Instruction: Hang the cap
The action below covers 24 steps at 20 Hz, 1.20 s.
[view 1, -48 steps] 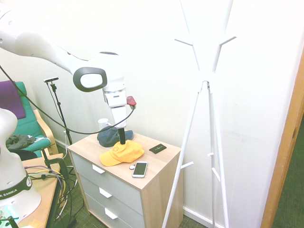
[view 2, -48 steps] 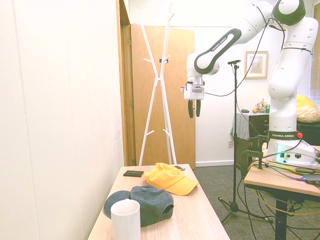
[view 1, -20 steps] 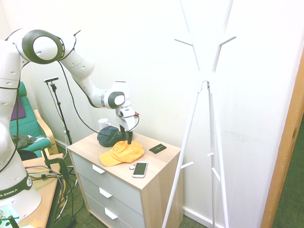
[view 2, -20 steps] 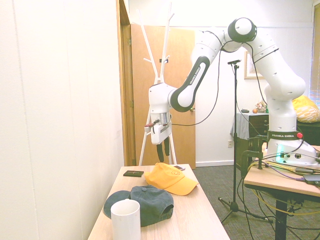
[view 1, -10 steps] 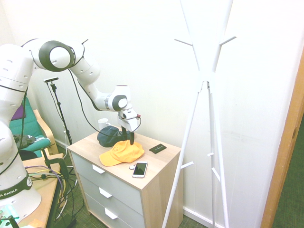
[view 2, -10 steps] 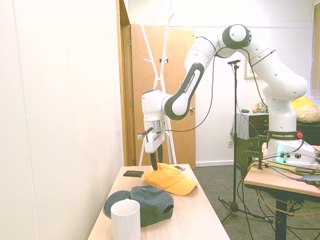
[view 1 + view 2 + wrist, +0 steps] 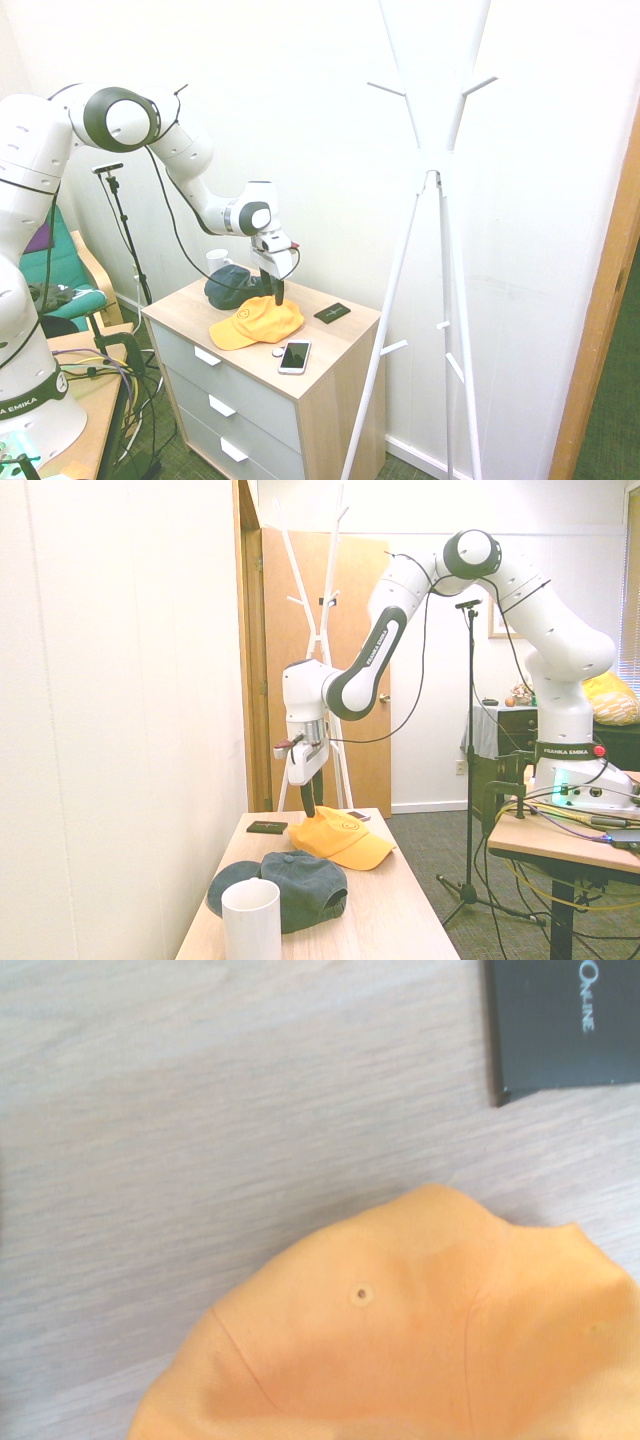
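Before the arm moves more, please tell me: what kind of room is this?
Probably an office or study: there is a chest of drawers, a white coat stand, and a teal armchair with a wooden armrest.

Your bench: pale wood top, grey drawers, white pulls. On it you've got yellow cap, brim out; navy cap just beside; white mug near the navy one; phone, small disc, dark flat box around the yellow cap.
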Each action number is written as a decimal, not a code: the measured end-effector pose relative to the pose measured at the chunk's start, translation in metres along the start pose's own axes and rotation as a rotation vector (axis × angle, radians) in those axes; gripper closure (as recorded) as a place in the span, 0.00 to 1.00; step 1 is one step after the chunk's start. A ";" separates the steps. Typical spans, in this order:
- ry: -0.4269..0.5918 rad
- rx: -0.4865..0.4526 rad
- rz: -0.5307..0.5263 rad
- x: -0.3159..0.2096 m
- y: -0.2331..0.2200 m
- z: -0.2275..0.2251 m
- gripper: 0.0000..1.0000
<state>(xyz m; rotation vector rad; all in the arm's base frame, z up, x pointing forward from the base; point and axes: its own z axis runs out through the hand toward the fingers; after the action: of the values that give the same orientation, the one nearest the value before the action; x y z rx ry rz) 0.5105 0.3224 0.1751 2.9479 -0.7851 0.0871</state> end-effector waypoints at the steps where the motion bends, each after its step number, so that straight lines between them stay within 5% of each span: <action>1: 0.000 -0.001 0.000 0.000 0.000 0.001 1.00; 18: 0.013 -0.016 0.017 0.018 0.008 0.008 1.00; 24: 0.146 -0.129 0.009 0.057 0.033 -0.031 1.00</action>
<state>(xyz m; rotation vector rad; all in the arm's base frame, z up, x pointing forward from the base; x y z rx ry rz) 0.5428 0.2692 0.2129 2.7802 -0.7532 0.2407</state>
